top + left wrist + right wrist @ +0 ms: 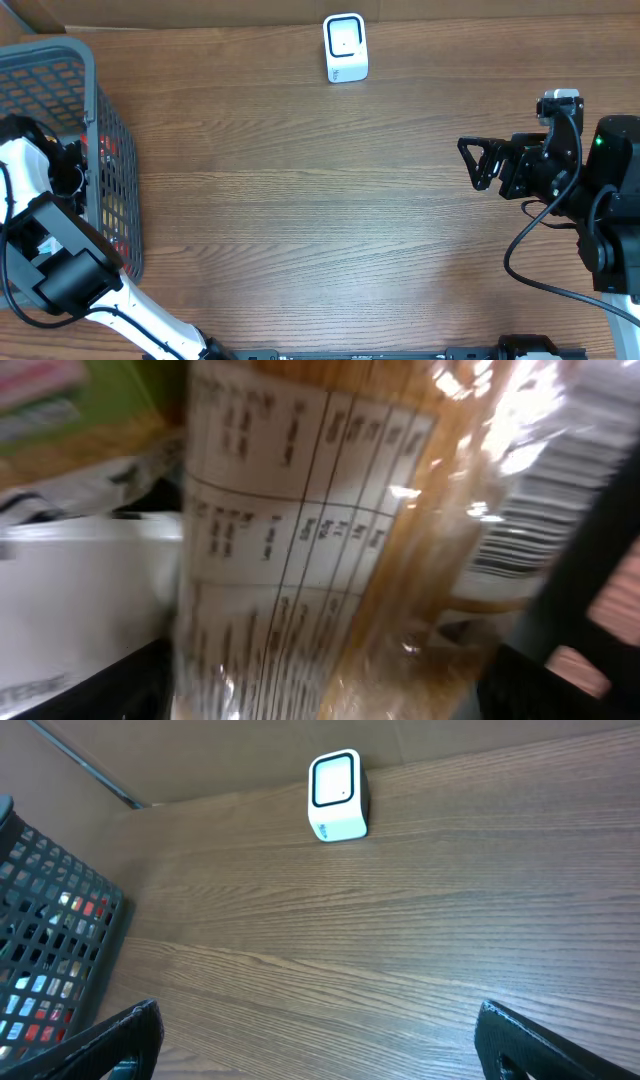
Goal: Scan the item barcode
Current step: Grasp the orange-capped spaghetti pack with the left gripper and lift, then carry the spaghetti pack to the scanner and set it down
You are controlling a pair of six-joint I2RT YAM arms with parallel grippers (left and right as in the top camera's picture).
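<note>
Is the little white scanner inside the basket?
No, the white scanner stands on the wooden table, well apart from the basket.

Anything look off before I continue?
Nothing stands out: scanner upright at the back of the table, basket upright at left, nothing spilled. The left wrist view is too blurred to judge the packet inside.

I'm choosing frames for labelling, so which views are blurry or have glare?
Left wrist: heavy blur, white glare on the clear plastic packet with a printed table, its barcode smeared. Overhead: sharp, evenly lit. Right wrist: sharp, the white box-shaped scanner crisp.
</note>
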